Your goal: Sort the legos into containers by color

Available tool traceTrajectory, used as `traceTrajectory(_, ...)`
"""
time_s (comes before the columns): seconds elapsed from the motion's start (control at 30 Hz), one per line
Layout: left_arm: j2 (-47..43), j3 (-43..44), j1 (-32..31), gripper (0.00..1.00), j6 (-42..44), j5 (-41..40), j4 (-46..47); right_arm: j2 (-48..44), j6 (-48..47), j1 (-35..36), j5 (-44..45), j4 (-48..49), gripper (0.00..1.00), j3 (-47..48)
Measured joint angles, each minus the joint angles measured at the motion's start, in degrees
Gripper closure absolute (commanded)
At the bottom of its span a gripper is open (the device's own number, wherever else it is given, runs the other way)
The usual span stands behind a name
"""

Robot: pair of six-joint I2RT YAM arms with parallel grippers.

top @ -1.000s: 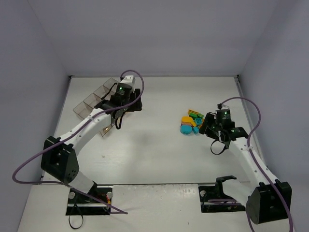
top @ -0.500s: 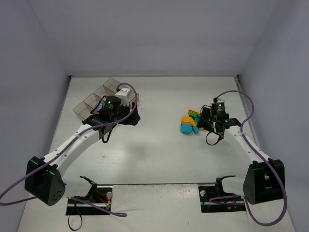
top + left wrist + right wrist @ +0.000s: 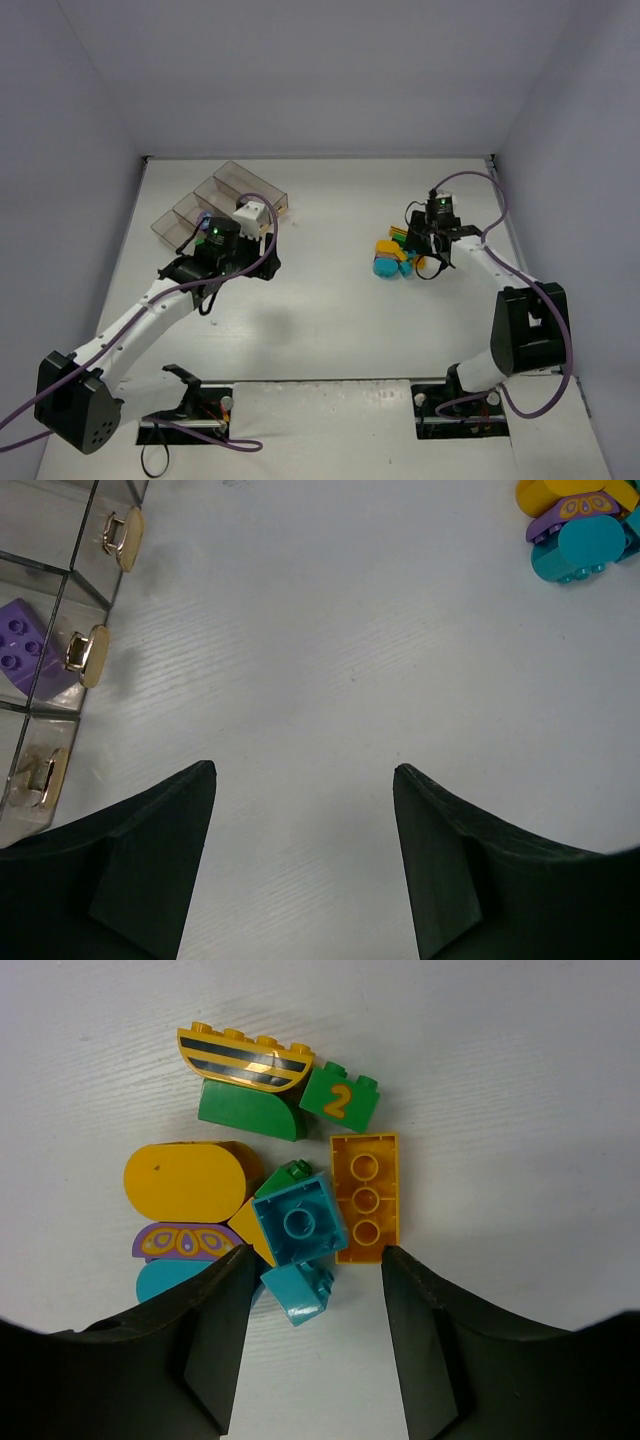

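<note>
The legos (image 3: 392, 256) lie in a tight pile right of centre. In the right wrist view I see a striped yellow curved brick (image 3: 245, 1057), green bricks (image 3: 341, 1098), an orange flat brick (image 3: 364, 1197), a cyan square brick (image 3: 298, 1220), a small cyan brick (image 3: 297, 1292), a yellow oval (image 3: 190, 1180) and a purple butterfly piece (image 3: 185, 1242). My right gripper (image 3: 318, 1255) is open, still above the bricks. The containers (image 3: 215, 198) stand at the back left. One holds a purple brick (image 3: 20, 645). My left gripper (image 3: 302, 770) is open and empty over bare table beside them.
The bins' brass-coloured end marks (image 3: 88, 655) face my left gripper. The pile also shows at the top right of the left wrist view (image 3: 575, 525). Grey walls close the table at the back and sides. White table (image 3: 320, 300) lies between the arms.
My left gripper has drawn back from over the bins toward the near side. My right gripper has moved down and toward the far side and is now above the pile.
</note>
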Motion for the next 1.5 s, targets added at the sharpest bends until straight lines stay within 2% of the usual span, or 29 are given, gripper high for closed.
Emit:
traceTrajectory(0.47,-0.02,-0.07,0.00,0.34,1.03,-0.22,-0.02,4.11,-8.72,0.55,-1.95,1.70,0.47,0.61)
traceTrajectory(0.73,-0.02,-0.07,0.00,0.34,1.22,-0.17,-0.02,4.98,-11.15,1.16,-3.26,3.23,0.55,0.63)
traceTrajectory(0.93,-0.17,-0.07,0.00,0.34,1.31,-0.17,0.02,7.28,-11.72,1.16,-3.30,3.85,0.67,0.63)
traceTrajectory(0.97,-0.20,-0.07,0.00,0.34,1.33,-0.15,0.02,7.32,-11.98,1.16,-3.28,4.26,0.75,0.63)
traceTrajectory(1.03,-0.22,-0.07,0.00,0.34,1.36,-0.07,0.07,7.32,-12.15,1.16,-3.30,4.61,0.78,0.63)
traceTrajectory(1.07,-0.22,-0.07,0.00,0.34,1.36,0.07,0.07,7.32,-12.28,1.18,-3.28,4.92,0.85,0.63)
traceTrajectory(1.13,-0.31,-0.07,0.00,0.34,1.31,0.42,0.11,6.88,-12.46,1.60,-3.39,5.29,0.91,0.46)
traceTrajectory(1.23,-0.98,-0.07,0.00,0.34,0.46,2.25,0.33,3.13,-13.14,2.43,-4.33,5.53,1.00,-0.94)
traceTrajectory(1.33,-2.08,0.44,0.02,0.34,-1.07,5.20,0.09,-4.87,-13.75,4.66,-7.21,6.23,1.00,-3.52)
traceTrajectory(1.37,-2.14,1.18,0.02,0.31,-1.73,6.40,-0.15,-8.79,-13.92,5.79,-8.70,6.78,1.00,-4.76)
traceTrajectory(1.5,-1.64,7.08,0.02,0.31,-5.25,12.44,-0.76,-21.97,-14.67,9.44,-14.88,8.59,1.00,-7.48)
